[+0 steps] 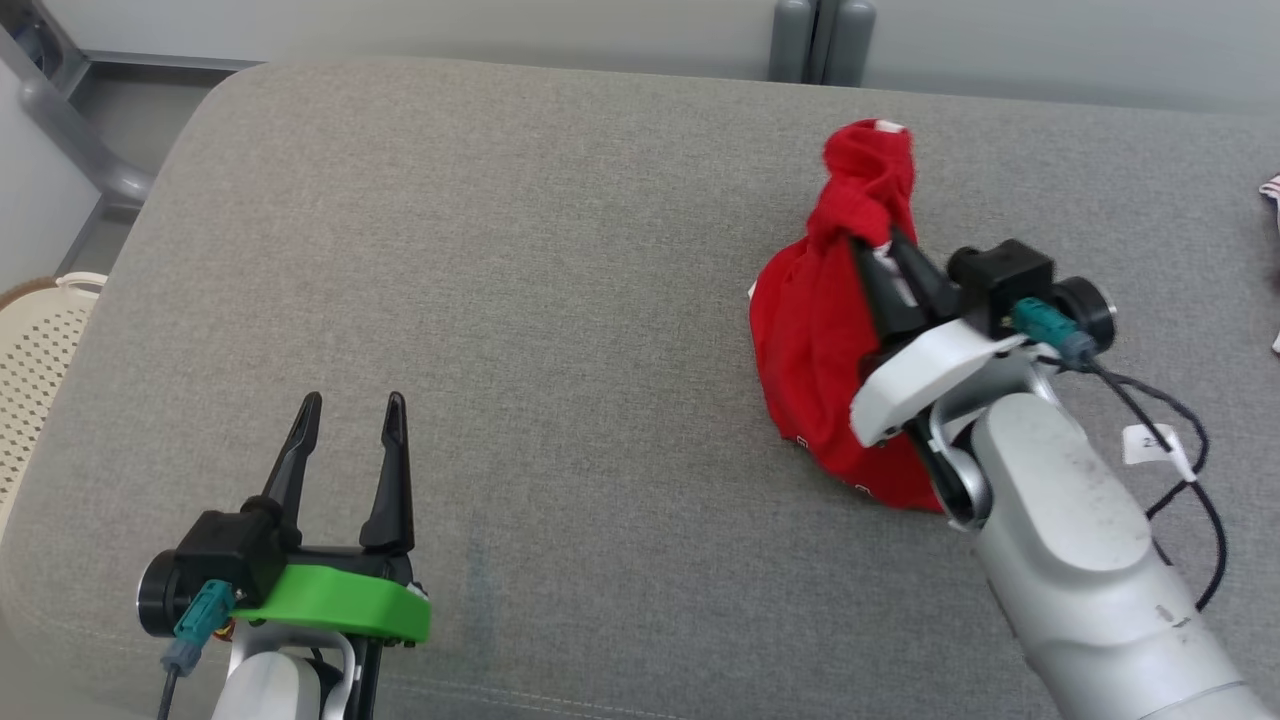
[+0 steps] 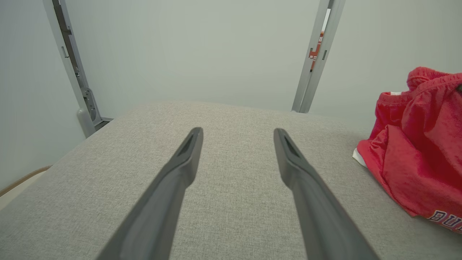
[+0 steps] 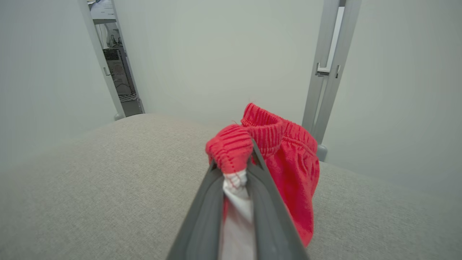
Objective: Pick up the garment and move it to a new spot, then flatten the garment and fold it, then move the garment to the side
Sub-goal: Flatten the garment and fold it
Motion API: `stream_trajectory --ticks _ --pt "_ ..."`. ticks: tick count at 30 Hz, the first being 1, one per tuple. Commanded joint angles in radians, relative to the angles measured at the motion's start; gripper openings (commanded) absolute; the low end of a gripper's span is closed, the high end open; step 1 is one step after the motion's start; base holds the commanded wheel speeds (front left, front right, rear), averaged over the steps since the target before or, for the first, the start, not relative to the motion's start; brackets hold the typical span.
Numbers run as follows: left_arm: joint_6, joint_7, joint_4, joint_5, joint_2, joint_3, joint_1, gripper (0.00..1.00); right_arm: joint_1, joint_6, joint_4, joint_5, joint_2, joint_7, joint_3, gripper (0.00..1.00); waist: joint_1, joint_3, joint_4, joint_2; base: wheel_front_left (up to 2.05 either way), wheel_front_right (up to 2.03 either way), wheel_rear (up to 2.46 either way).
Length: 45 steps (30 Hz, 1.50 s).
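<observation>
The garment (image 1: 815, 330) is red with white trim and lettering, bunched up at the right of the grey cushion. My right gripper (image 1: 878, 240) is shut on its ribbed waistband, pulling the cloth up into a peak while the lower part rests on the cushion. In the right wrist view the garment (image 3: 288, 169) bulges between and over the closed fingers (image 3: 205, 216) of the right gripper (image 3: 232, 164). My left gripper (image 1: 352, 403) stands open over bare cushion at the lower left, well apart from the cloth. The left wrist view shows the garment (image 2: 418, 151) at the right edge, beyond the spread left gripper (image 2: 238, 133).
The grey cushion (image 1: 520, 300) spans the scene, with its rounded edge at the left and back. A cream perforated basket (image 1: 40, 350) sits beyond the left edge. Grey metal posts (image 1: 820, 40) stand behind. A patterned cloth edge (image 1: 1272, 190) shows at the far right.
</observation>
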Motion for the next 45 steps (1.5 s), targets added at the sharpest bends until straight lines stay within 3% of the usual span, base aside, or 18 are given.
stream_trajectory --ticks 1,9,10,11,12,15,19,26,35,45 --pt "-0.003 0.000 0.000 -0.006 -0.005 0.000 0.010 1.00 -0.005 -0.002 -0.003 0.004 0.012 0.007 0.031 0.00 0.0000 -0.001 0.013 0.0000 0.00 0.00 0.00" --pt "-0.003 0.000 0.005 -0.007 -0.010 -0.006 0.008 1.00 0.042 -0.002 0.032 0.114 0.057 0.005 0.313 0.00 0.0000 0.002 0.050 0.0000 0.00 0.00 0.00" --pt "-0.003 0.000 0.006 -0.007 -0.011 -0.008 0.006 1.00 0.046 -0.002 0.036 0.135 0.058 0.001 0.356 0.33 0.0000 0.002 0.054 0.0000 0.00 0.00 0.00" --pt "-0.003 0.000 0.007 -0.007 -0.011 -0.009 0.004 1.00 0.049 -0.002 0.042 0.153 0.058 -0.001 0.389 0.87 0.0000 0.003 0.056 0.0000 0.00 0.00 0.00" --pt "-0.003 0.000 0.008 -0.007 -0.011 -0.009 0.002 1.00 0.053 -0.002 0.049 0.180 0.057 -0.005 0.413 1.00 0.0000 0.003 0.058 0.0000 0.00 0.00 0.00" --pt "-0.003 0.000 0.009 -0.009 -0.013 -0.006 0.002 1.00 0.048 -0.002 0.071 0.215 0.057 -0.013 0.457 1.00 0.0000 0.004 0.057 0.0000 0.00 0.00 0.00" --pt "-0.003 0.000 0.008 -0.005 -0.014 0.010 0.016 1.00 0.020 -0.002 0.097 0.209 0.057 -0.027 0.430 1.00 0.0000 -0.003 0.036 0.0000 0.00 0.00 0.00" --pt "-0.003 0.000 0.004 0.009 -0.015 0.026 0.031 1.00 0.044 -0.002 0.092 0.130 0.014 -0.035 0.244 1.00 0.0000 -0.029 -0.013 0.0000 0.00 0.00 0.00" --pt "-0.003 0.000 -0.006 0.017 -0.012 0.026 0.046 1.00 0.206 -0.002 0.022 0.068 -0.057 -0.035 0.034 1.00 0.0000 -0.038 -0.052 0.0000 0.00 0.00 0.00" --pt "-0.003 0.000 -0.006 0.014 -0.012 0.005 0.021 1.00 0.243 -0.002 0.045 0.076 -0.014 0.008 0.056 1.00 0.0000 -0.015 -0.044 0.0000 0.00 0.00 0.00"
